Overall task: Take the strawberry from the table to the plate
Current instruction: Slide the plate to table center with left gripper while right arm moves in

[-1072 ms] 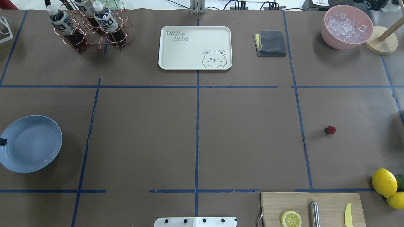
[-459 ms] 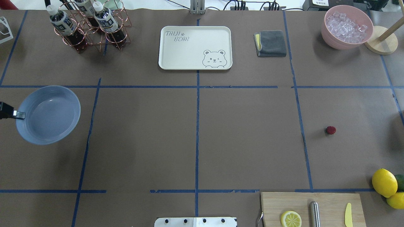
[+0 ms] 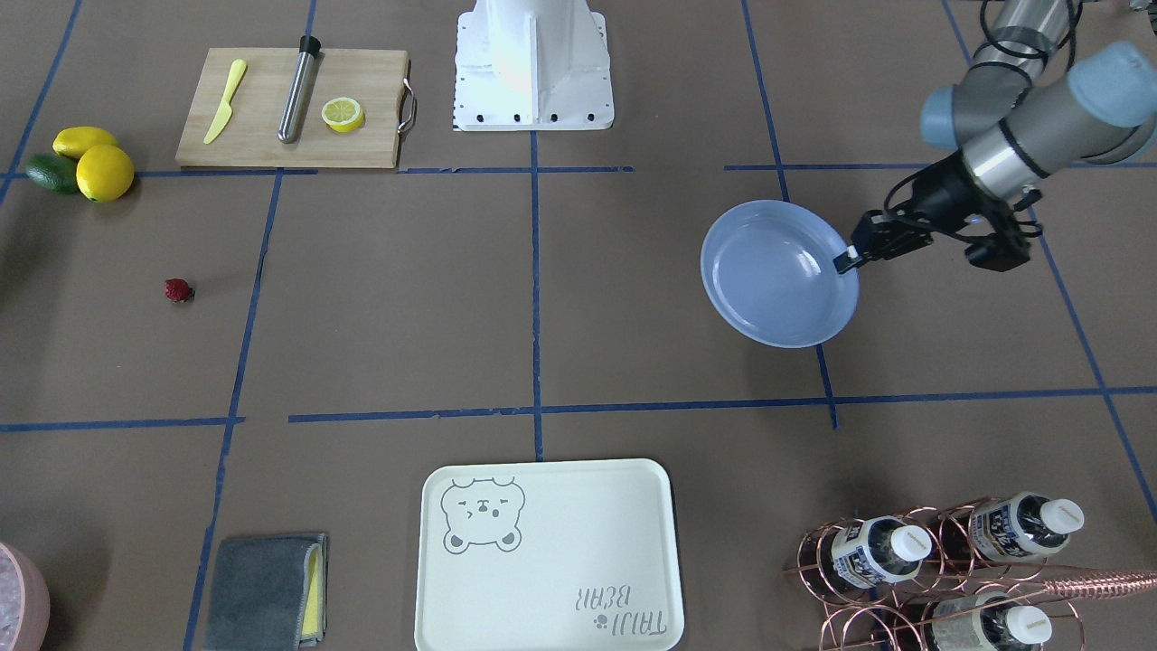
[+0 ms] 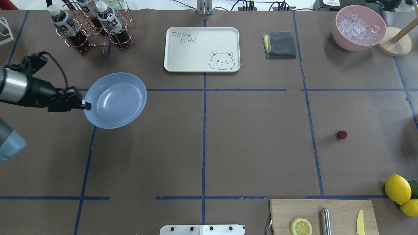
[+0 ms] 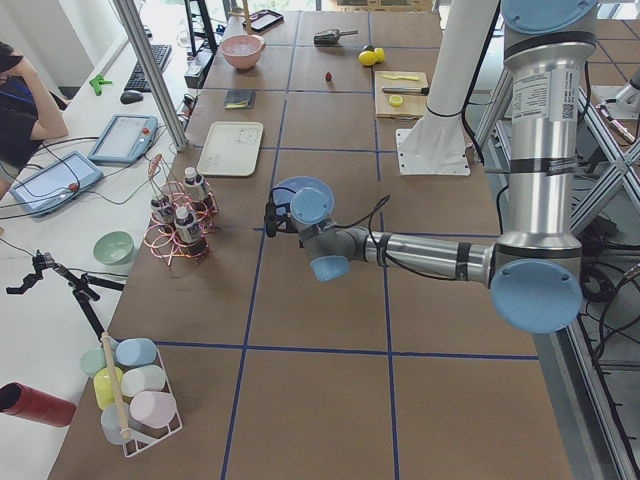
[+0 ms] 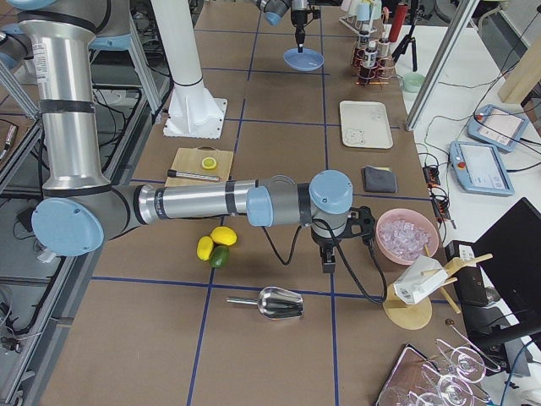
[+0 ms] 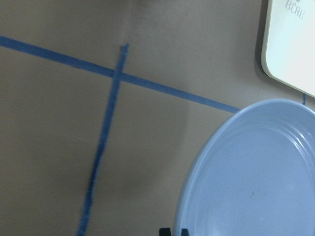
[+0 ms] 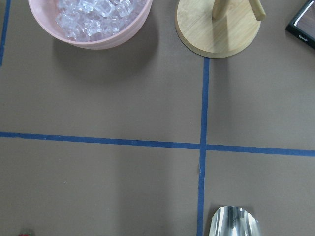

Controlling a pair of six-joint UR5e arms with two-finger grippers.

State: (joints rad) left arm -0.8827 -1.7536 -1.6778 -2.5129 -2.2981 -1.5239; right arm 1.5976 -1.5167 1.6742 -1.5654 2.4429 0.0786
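The strawberry (image 4: 342,134) is a small dark-red berry lying alone on the brown table (image 4: 254,147), right of centre; it also shows in the front view as the strawberry (image 3: 178,290). The light-blue plate (image 4: 114,99) hangs tilted above the table's left part. My left gripper (image 4: 85,104) is shut on its rim, the grip also seen at the left gripper (image 3: 845,260). In the left wrist view the plate (image 7: 256,172) fills the lower right. My right gripper (image 6: 327,260) shows only in the right side view, near the ice bowl; it is wide open.
A cream bear tray (image 4: 201,49) and a copper bottle rack (image 4: 91,29) stand at the back. A grey cloth (image 4: 280,44) and a pink ice bowl (image 4: 358,27) sit back right. A cutting board (image 4: 323,217) and lemons (image 4: 397,188) are front right.
The plate has travelled right and toward the back of the table, held by my left gripper, whose arm has come into the overhead view. The strawberry has not moved.
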